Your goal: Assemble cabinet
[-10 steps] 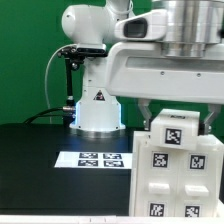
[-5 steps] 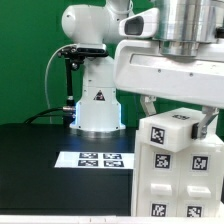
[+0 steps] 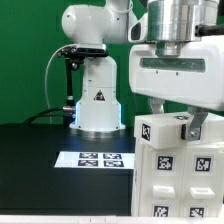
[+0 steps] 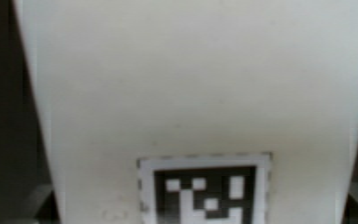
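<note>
Where the exterior view's right side fills up, the cabinet (image 3: pixel 180 170) stands on the black bench (image 3: pixel 40 165), a white box of flat panels with square black-and-white tags on its faces. Top edge carries two tags on the near corner, more tags run down the front in two columns. Lower edge runs out of frame.

Hand (image 3: pixel 170 112) sits right over the cabinet's top corner, fingers (image 3: pixel 196 124) pointing down on either side of the top panel edge. Fingers look closed against that panel, touching it on both sides, so it reads as a grip on the cabinet's top part. Contact on the far side is partly hidden by the panel.

Wrist view: almost all white panel surface, cabinet (image 4: pixel 176 90) very close to the lens, one tag visible low in the picture, blurred. Fingers not clearly seen there.

Marker board (image 3: pixel 100 158) lies flat on the bench, just beside the cabinet toward the exterior view's left, several tags in rows. Behind it the white robot pedestal (image 3: pixel 98 105) with a black triangle logo. Green backdrop (image 3: pixel 25 60) behind everything; a black cable stand (image 3: pixel 66 70) next to the pedestal.
</note>
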Controlling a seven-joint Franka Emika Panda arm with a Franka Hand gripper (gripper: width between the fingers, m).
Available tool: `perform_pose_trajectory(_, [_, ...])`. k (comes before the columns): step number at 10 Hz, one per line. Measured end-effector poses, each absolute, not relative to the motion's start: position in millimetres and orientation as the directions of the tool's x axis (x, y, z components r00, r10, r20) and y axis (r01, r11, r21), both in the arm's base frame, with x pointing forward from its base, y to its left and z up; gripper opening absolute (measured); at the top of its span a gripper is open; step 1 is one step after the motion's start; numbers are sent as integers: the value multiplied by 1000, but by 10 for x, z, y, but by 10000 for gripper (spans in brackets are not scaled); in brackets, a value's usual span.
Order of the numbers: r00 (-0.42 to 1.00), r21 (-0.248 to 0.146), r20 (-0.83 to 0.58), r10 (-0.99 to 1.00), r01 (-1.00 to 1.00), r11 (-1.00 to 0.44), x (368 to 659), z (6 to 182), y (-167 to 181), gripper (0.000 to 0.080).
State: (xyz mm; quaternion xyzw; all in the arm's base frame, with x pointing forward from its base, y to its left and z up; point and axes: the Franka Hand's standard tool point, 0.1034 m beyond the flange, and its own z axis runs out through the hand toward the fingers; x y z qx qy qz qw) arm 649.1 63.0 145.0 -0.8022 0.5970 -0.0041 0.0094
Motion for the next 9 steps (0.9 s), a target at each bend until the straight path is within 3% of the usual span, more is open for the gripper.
perform_pose_trajectory(3, [-4, -4, -38, -999, -1000, 4, 6461, 1440, 611, 562])
perform_pose_trajectory(7, [-41, -2, -38, -998, -999, 41, 6459, 1435, 619, 562])
perform_pose_trajectory(9, [-33, -2, -40, -999, -999, 33, 6450, 1444, 636, 760])
